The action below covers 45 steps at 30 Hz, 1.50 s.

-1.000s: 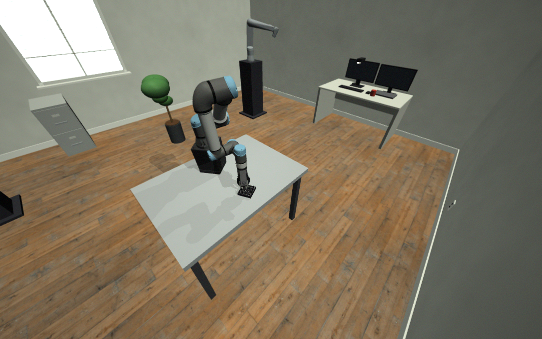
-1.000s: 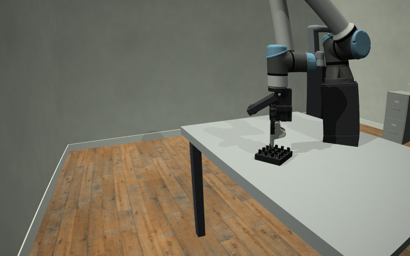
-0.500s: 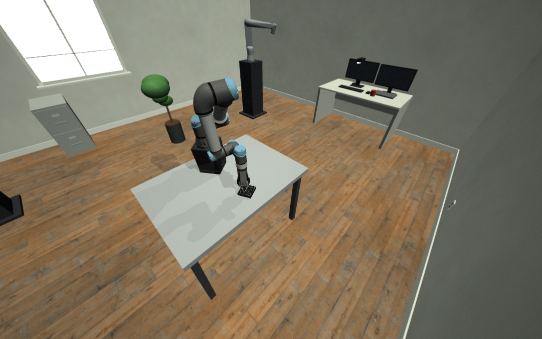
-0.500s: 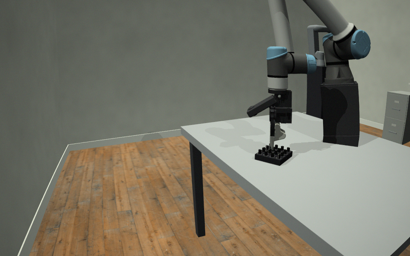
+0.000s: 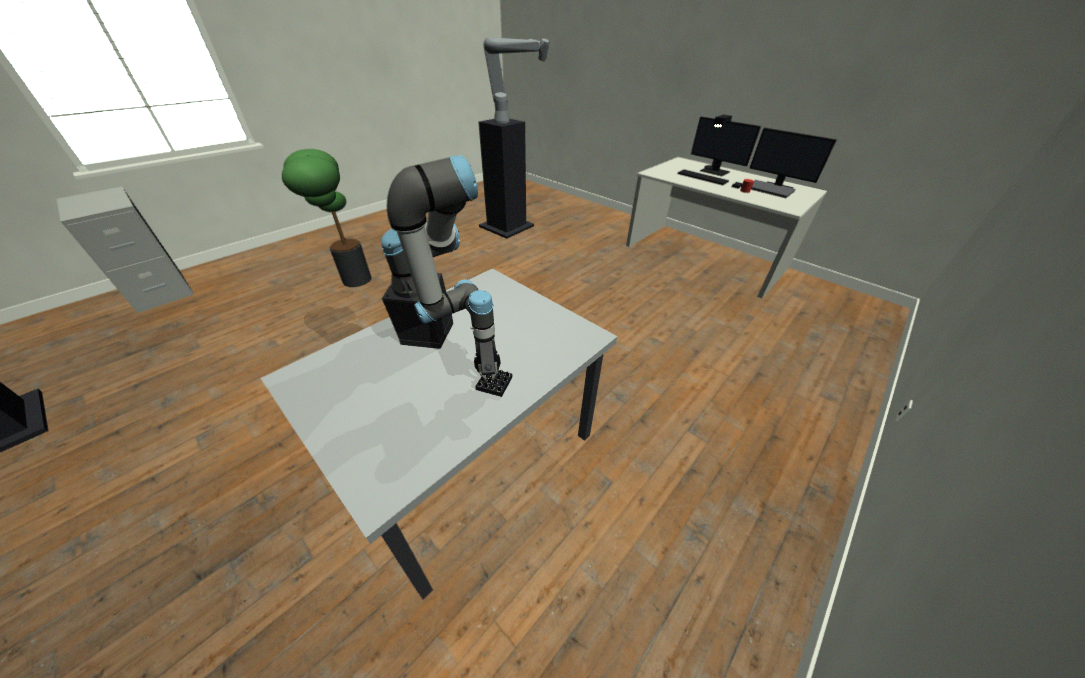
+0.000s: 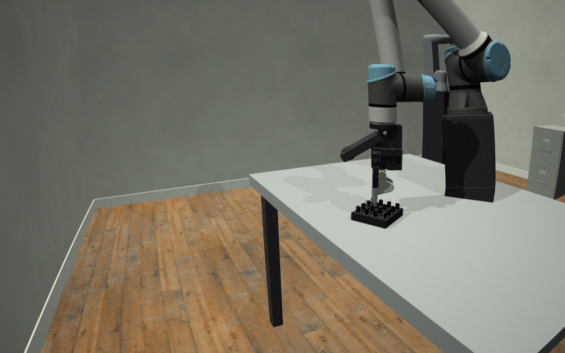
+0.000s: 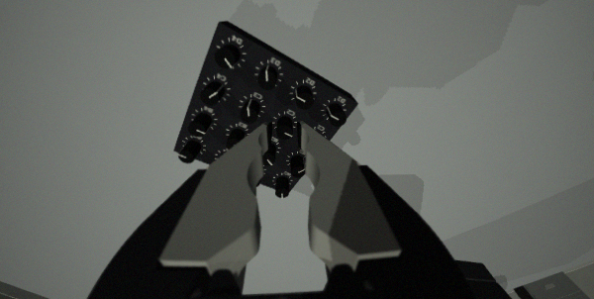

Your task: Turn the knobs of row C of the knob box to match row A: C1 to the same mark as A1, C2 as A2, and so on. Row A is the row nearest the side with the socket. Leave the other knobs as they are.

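Note:
The black knob box [image 5: 491,390] [image 6: 367,220] [image 7: 241,82] lies on the table with upright black knobs bearing white pointer lines. My gripper [image 5: 489,374] [image 6: 375,203] [image 7: 284,124] points down over it, its fingers slightly apart. In the wrist view, knob C2 [image 7: 284,128] shows between the fingertips, with a narrow gap on each side; its pointer aims to the lower right. Knobs C3 [image 7: 250,108] and C4 [image 7: 214,92] are uncovered. The right finger hides C1. Knobs A1 [image 7: 282,185] and A4 [image 7: 190,151] show; A2 and A3 are hidden by the left finger. The socket is not visible.
Knobs B2 [image 7: 269,155] and B1 [image 7: 297,163] are close to the fingers. Row D, with D2 [image 7: 303,95] and D1 [image 7: 336,114], lies beyond row C. The box stands near an edge of the grey table [image 5: 555,328] [image 6: 473,263].

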Motion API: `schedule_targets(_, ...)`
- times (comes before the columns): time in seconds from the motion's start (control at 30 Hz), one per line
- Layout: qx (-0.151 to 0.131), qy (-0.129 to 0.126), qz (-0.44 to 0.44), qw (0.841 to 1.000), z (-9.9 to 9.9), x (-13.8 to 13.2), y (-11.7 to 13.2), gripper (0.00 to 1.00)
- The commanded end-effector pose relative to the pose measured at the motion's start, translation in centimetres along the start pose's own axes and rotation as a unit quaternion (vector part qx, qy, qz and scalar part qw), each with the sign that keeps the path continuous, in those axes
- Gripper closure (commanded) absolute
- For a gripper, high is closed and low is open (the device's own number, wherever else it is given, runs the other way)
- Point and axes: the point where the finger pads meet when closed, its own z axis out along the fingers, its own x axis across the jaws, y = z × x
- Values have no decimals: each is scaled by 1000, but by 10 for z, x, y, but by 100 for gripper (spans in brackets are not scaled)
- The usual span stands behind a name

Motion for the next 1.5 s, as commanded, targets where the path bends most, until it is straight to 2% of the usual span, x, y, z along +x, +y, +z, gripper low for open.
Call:
schedule_targets(0.0,1,0,0,1000,0,0,0,89)
schedule_targets(0.5,1,0,0,1000,0,0,0,89)
schedule_targets(0.53,1,0,0,1000,0,0,0,96)
schedule_targets(1.47,1,0,0,1000,0,0,0,96)
